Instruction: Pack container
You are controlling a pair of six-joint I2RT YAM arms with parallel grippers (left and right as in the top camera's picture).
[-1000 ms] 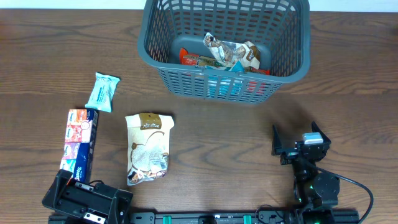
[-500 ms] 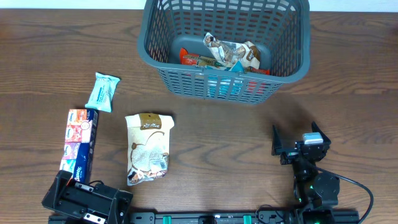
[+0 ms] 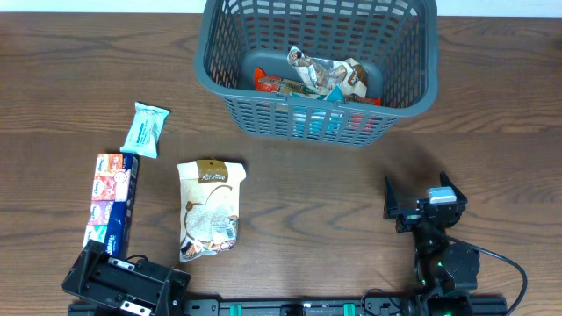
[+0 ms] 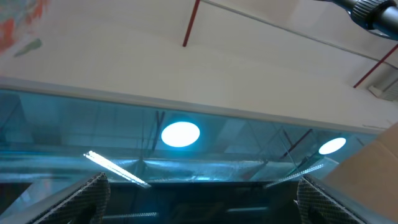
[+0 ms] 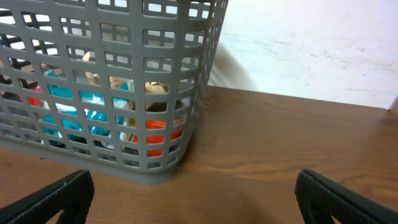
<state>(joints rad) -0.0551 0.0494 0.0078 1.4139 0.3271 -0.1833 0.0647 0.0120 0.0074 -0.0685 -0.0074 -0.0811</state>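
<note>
Right gripper (image 5: 196,202): released; your two fingers stand wide apart with nothing between them, low over the table (image 3: 307,202).
Basket (image 5: 112,81): the container you are packing; ahead of the right gripper and off to its left, near but not touching, upright on the table.
Snacks (image 3: 325,77): inside the basket on its base; orange, teal and brown wrappers show through the lattice wall facing the right gripper.
Left gripper (image 4: 199,208): released; fingers spread wide and empty, pointed upward at a ceiling light (image 4: 180,134).
Box (image 3: 112,202): multi-coloured, long, lying just ahead of the left gripper.
Pouch (image 3: 209,209): brown and white, flat on the table, ahead of the left gripper and to its right, beside the box but apart from it.
Packet (image 3: 144,130): teal, small, farther ahead of the left gripper, just beyond the box's far end.
</note>
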